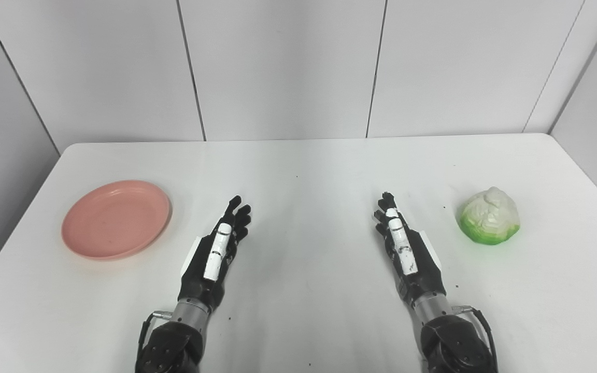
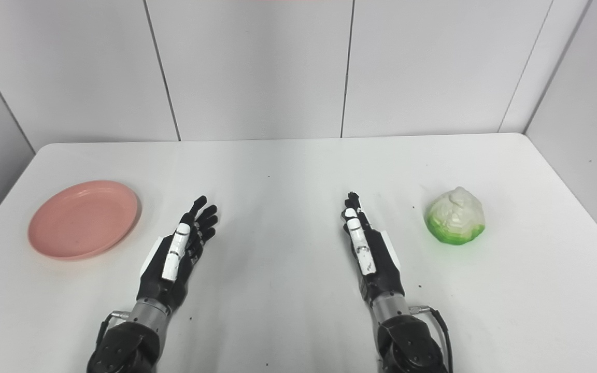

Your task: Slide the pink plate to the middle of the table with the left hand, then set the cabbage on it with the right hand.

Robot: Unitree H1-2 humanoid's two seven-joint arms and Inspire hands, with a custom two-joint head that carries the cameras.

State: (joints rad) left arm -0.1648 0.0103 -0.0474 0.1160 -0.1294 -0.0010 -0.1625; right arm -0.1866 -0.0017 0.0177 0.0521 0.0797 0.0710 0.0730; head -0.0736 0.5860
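Plate and cabbage are both seen in their starting places, so nothing of the task appears done: the slide to the middle is still to be made, and the cabbage is still to be placed.

Nearest, the two arms come in from the bottom edge. The left hand [image 1: 221,243] is held just over the table [image 1: 298,311], left of the middle, its fingers straight and held loosely together, pointing away and a little to the right; nothing is held in it. The right hand [image 1: 402,243] is seen right of the middle, thumb-side up, fingers likewise straight and empty, pointing away. Whether either hand touches the surface cannot be told.

A little farther, at the left side, the pink plate [image 1: 117,218] lies flat, near the left hand but apart from it. It is round and shallow, with a low raised rim, and nothing is on it. By its look it is judged light and easy to push by the rim.

At about the same depth on the right side, the cabbage [image 1: 489,216] sits near the right hand, apart from it. It is a small rounded lump, pale at the top and bright green around the base, with a faceted, leafy surface, and is probably a toy.

Between them the middle of the table is bare. Beyond the far edge, plain pale wall panels are seen.
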